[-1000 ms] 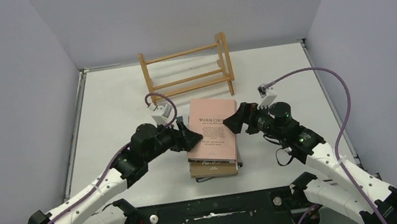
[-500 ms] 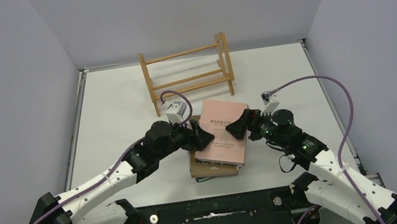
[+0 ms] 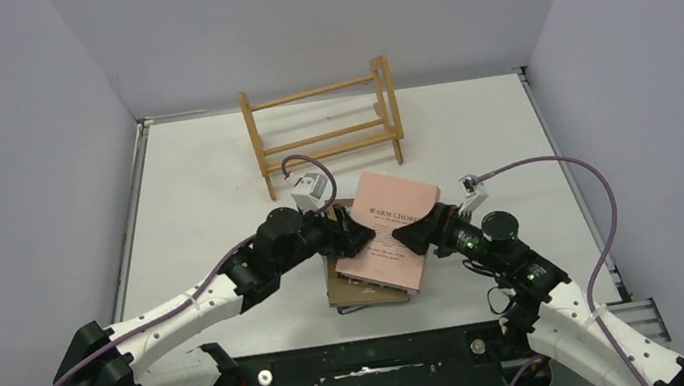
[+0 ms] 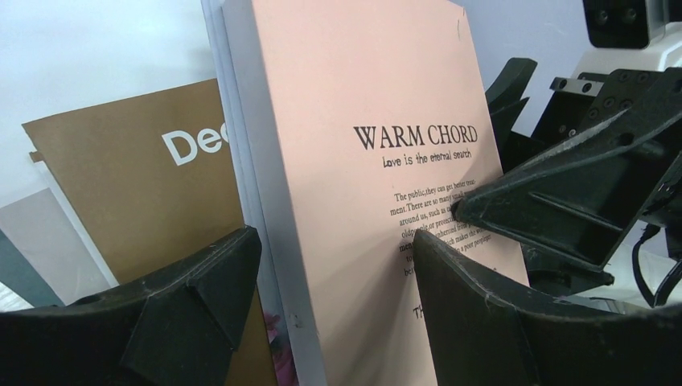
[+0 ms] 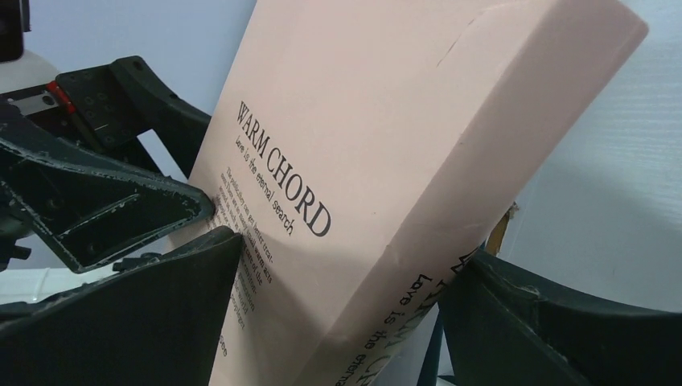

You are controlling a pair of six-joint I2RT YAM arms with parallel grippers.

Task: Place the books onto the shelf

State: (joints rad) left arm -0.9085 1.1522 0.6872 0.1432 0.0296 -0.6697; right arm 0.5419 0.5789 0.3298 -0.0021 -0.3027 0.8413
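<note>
The pink "Warm Chord" book [image 3: 392, 229] lies askew on top of the stack of books [image 3: 364, 294], overhanging it to the right. My left gripper [image 3: 356, 236] [image 4: 334, 241] is closed on its page edge, one finger on the cover, the other over the brown "Decorate" book [image 4: 137, 177]. A grey book [image 4: 40, 233] shows below that. My right gripper [image 3: 409, 237] [image 5: 354, 249] is closing on the pink book's spine side, one finger on the cover and one under the spine. The light-wood shelf [image 3: 323, 125] stands behind with no books in it.
The white table [image 3: 197, 193] is walled by grey panels on the left, back and right. Purple cables loop above both wrists. The two grippers' fingertips nearly meet over the pink cover.
The pink book has slid right and turned clockwise on the stack, with the left gripper following it. The right arm drew back toward the near side, and its jaws narrowed onto the book.
</note>
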